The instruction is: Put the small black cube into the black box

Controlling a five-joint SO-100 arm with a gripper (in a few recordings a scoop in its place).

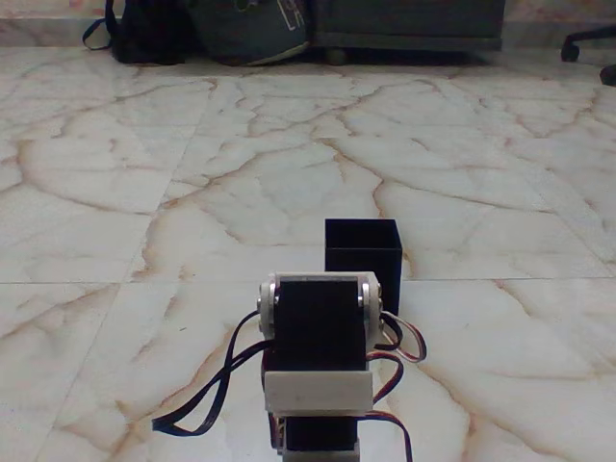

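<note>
The black box (363,252) stands upright on the marble floor just right of centre, its open top facing up. Directly in front of it, low in the fixed view, rises my arm (318,346), a black servo block held in white brackets with wires looping off both sides. The arm's upper right corner overlaps the box's lower left part. The small black cube is hidden or out of view.
Veined marble floor (192,173) stretches wide on all sides of the box. Along the far edge sit a dark bag (207,29), a low dark cabinet (409,24) and a chair base (592,48).
</note>
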